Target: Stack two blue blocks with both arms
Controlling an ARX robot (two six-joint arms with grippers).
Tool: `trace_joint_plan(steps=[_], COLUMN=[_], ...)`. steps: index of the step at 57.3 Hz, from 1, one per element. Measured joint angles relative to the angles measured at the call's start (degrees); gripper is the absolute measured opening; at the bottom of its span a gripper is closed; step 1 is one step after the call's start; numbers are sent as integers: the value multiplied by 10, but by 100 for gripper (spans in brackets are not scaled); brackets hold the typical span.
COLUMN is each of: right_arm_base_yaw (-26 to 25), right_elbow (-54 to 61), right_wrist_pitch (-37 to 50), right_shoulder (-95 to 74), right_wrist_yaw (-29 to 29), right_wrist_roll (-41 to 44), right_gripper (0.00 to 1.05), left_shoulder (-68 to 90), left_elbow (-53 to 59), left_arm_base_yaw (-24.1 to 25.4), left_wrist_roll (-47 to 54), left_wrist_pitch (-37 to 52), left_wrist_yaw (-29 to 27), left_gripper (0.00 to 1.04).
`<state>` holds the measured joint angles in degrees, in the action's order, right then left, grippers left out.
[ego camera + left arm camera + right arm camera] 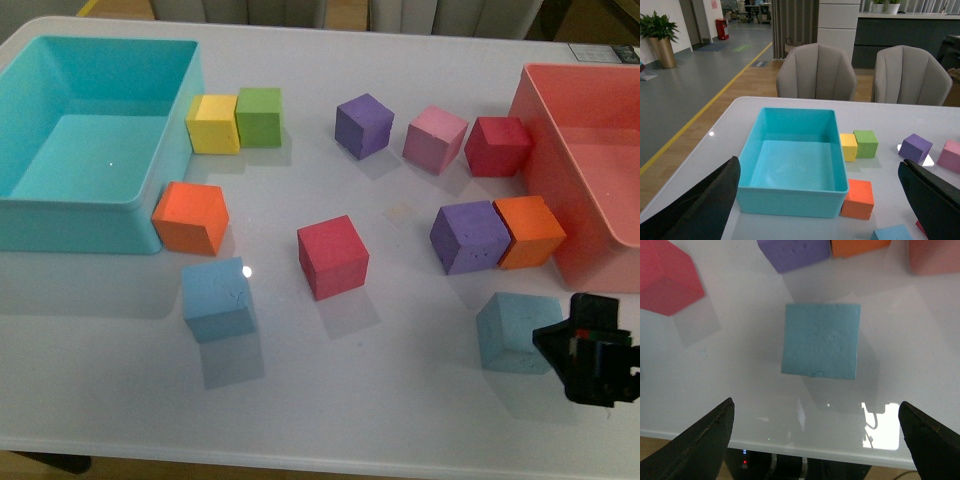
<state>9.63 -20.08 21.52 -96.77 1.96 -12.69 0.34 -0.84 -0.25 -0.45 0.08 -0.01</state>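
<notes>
Turquoise bin [75, 228], pink bin [548, 140], red cube [333, 257]

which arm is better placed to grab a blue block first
Right. The right gripper is open, with one blue block centred just ahead of it. The left gripper, also open, faces the turquoise bin, and the other blue block only peeks in at the edge of its wrist view.
</notes>
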Motion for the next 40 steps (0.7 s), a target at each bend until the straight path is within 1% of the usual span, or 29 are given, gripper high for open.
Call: trace_joint_plan(steps=[6,14,29,40], right_arm_base_yaw=[0,0,3,17], right_elbow=[-23,-45,-89,-122], right_wrist_pitch=[23,37,33,25], right_shoulder=[-62,-103,-148,-182], right_wrist_yaw=[-12,-11,-34,-54], right_wrist_roll=[-8,-24,-30,-30], right_gripper=[96,96,96,96], left_shoulder=[0,0,0,0], left_elbow=[0,0,0,0], left_arm_base_yaw=[0,0,0,0], left_wrist_roll=[0,0,0,0], left_wrist_pitch=[0,0,0,0], left_wrist_yaw=[0,0,0,0], left_gripper=[96,96,96,96])
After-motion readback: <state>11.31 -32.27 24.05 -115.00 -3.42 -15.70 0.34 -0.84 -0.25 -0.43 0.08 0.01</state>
